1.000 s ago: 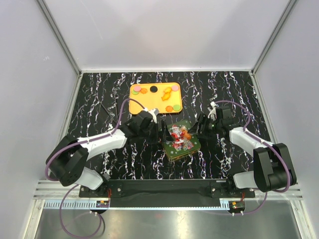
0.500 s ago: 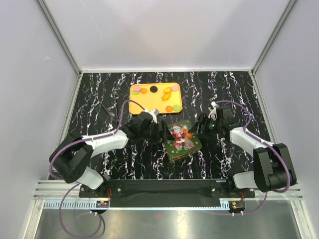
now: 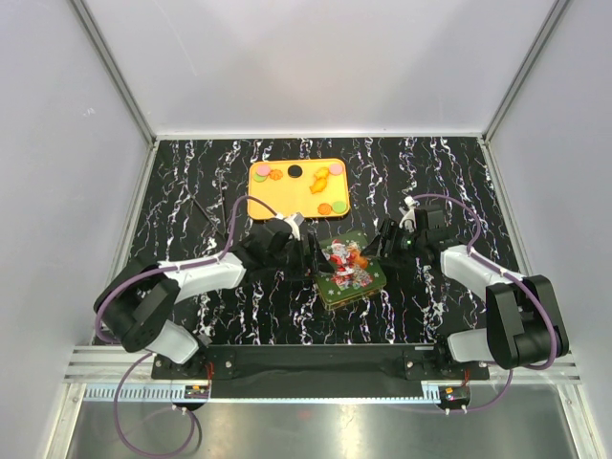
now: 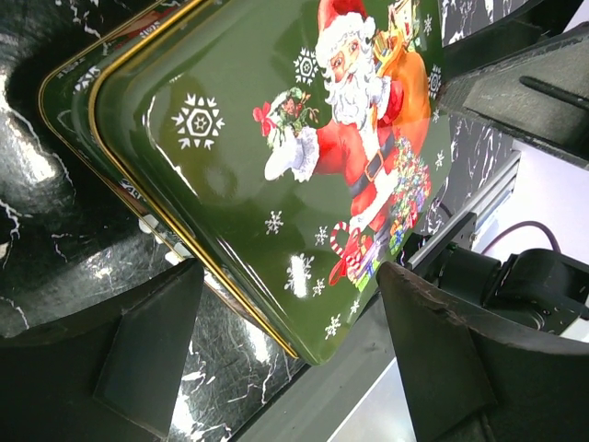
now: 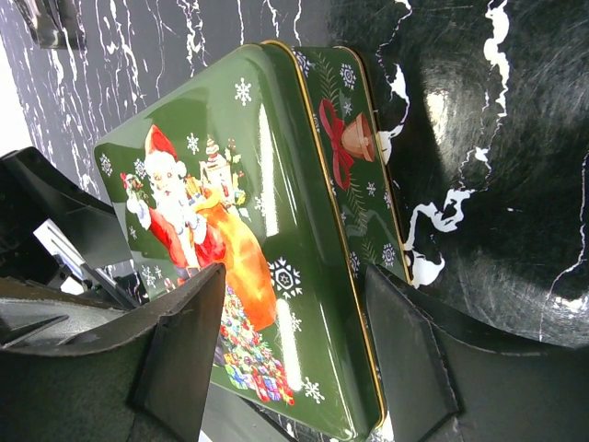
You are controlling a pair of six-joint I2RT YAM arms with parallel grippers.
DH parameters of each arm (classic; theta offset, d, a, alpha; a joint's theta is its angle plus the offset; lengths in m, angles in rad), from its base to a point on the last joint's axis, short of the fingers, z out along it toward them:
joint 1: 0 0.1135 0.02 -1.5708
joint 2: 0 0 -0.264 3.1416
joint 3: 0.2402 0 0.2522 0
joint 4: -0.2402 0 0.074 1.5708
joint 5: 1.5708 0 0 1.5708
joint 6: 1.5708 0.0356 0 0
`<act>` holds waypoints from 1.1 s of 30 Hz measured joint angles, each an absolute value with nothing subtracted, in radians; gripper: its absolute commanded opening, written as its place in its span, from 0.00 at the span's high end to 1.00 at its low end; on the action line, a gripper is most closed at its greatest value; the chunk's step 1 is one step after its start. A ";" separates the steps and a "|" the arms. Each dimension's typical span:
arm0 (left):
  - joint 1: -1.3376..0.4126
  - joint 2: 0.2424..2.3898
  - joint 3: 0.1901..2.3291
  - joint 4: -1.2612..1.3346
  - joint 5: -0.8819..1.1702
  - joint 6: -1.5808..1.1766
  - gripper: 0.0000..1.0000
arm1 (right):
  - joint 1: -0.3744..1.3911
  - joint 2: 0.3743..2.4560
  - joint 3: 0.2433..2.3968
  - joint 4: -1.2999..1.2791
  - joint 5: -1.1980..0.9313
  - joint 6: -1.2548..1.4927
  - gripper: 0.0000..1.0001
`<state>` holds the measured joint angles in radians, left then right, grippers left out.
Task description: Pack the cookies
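Overhead, a green Santa tin [image 3: 350,270] sits mid-table, lid on. The left gripper [image 3: 310,256] at its 9 o'clock and the right gripper [image 3: 382,245] at its 3 o'clock both stand spread, straddling the tin's edges, grasping nothing. The cookies [image 3: 325,207] lie on an orange tray [image 3: 287,196] at the tin's 11 o'clock.

The overhead view is bright and even, its light coming from above: pale walls [image 3: 316,67] wash near white and shadows on the table [image 3: 191,182] stay faint. In the 2 wrist views the glossy tin lid [image 4: 212,175] carries white glare streaks, and the table throws back bright patches (strongest in the left wrist view). The print is sharp; the near fingers [image 4: 147,341] are dark and soft.
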<state>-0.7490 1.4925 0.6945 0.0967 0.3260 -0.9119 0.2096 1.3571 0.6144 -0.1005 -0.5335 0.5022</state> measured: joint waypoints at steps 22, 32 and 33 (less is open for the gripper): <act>-0.752 1.457 0.707 0.043 0.331 -0.895 0.16 | 0.210 1.357 0.610 -0.101 -0.536 0.502 0.30; -0.752 1.456 0.707 0.056 0.337 -0.902 0.17 | 0.210 1.357 0.607 -0.101 -0.539 0.502 0.30; -0.752 1.456 0.707 0.063 0.339 -0.908 0.18 | 0.210 1.357 0.607 -0.101 -0.538 0.502 0.30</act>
